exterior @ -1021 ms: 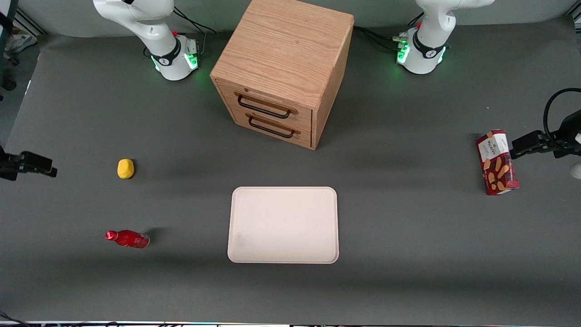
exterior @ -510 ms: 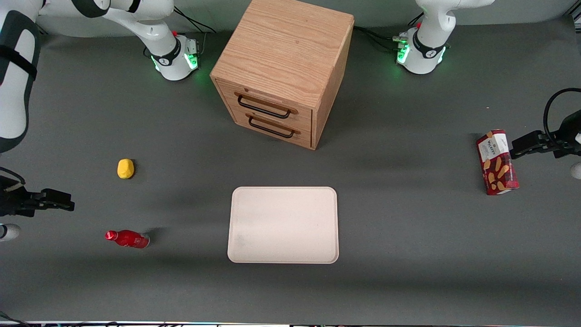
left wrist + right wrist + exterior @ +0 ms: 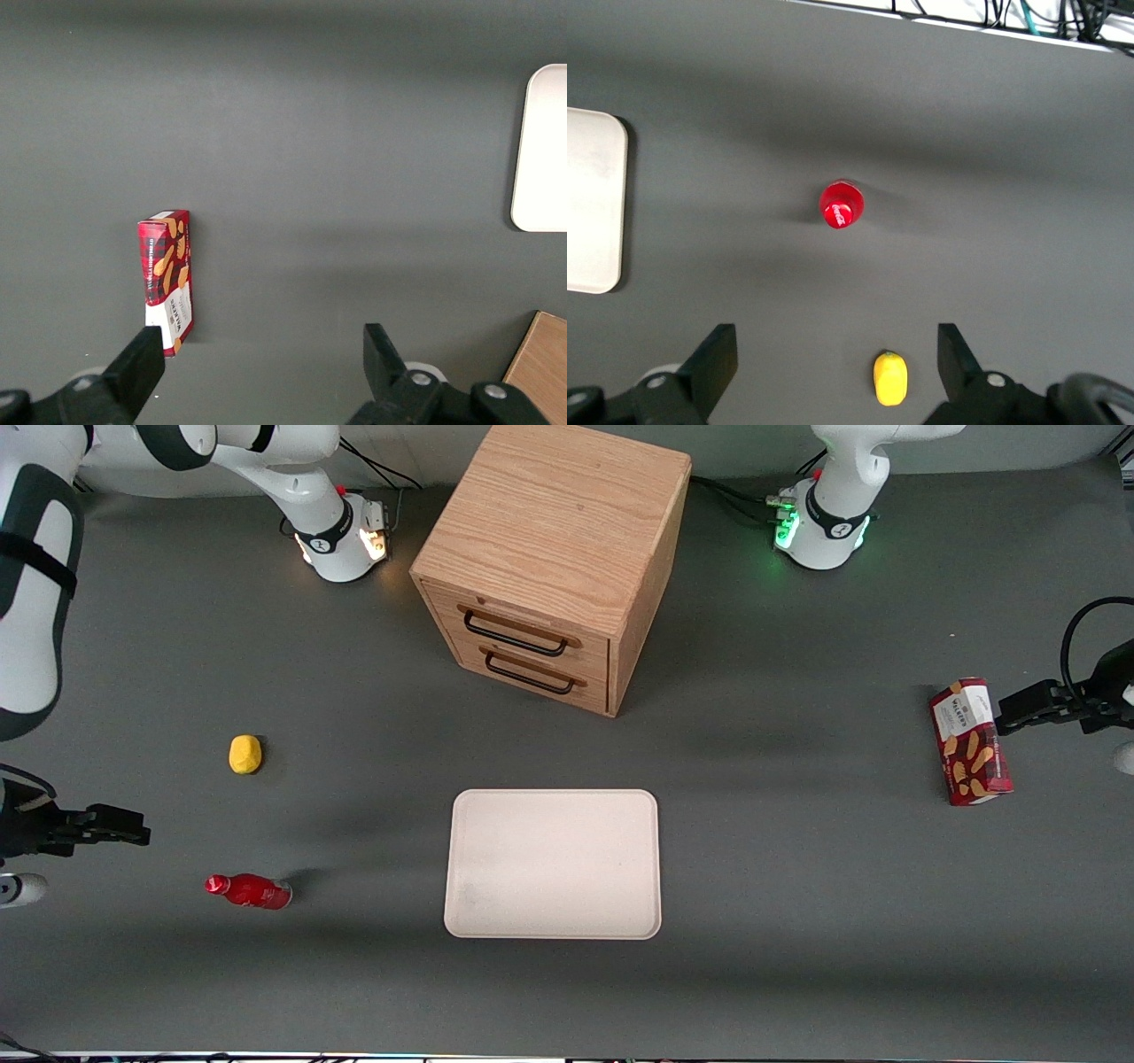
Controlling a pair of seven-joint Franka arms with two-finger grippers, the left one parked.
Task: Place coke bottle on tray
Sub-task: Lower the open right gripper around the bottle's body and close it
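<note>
Grey bench [image 3: 797,921] w/ a wooden drawer cabinet [image 3: 554,567] at the middle, both drawers shut, so contents can't be seen. Change vs 1 s ago: the end effector [image 3: 106,825] has come in from the working arm's edge, nearer the front camera, & now hangs high over the bench near the bottle [image 3: 248,891], not touching it. Its fingers [image 3: 713,363] stand apart, nothing between them. In the wrist view the bottle [image 3: 842,204] shows cap-up, upright by the look of it, w/ the yellow lump [image 3: 890,378] close by. Meaning: approach stage only; the bottle hasn't moved & no grasp yet. Tray [image 3: 554,864] sits in front of the cabinet, well apart from the bottle, w/ nothing on it. Snack box [image 3: 970,741] lies toward the parked arm's end.
</note>
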